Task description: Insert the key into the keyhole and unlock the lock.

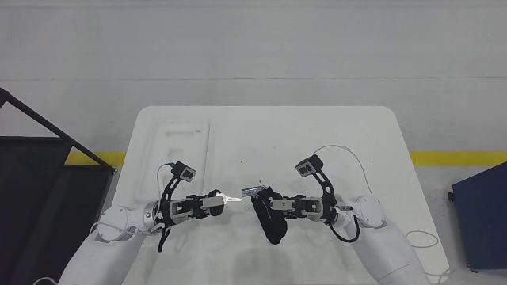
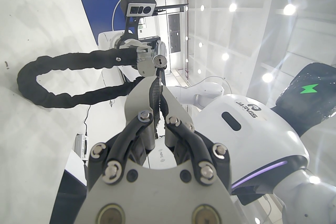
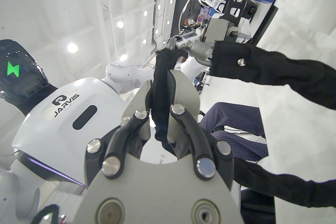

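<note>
Left claw (image 2: 157,84) pinched the key (image 1: 231,199) — its tip seemingly just short of the keyhole (image 2: 158,61). Right claw (image 3: 160,78) gripped the lock (image 1: 255,191) by its black cable (image 3: 275,70).

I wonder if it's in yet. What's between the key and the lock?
Nothing but air: the top view shows bare white table between the small silver key and the silver lock with its black fabric-covered cable.
</note>
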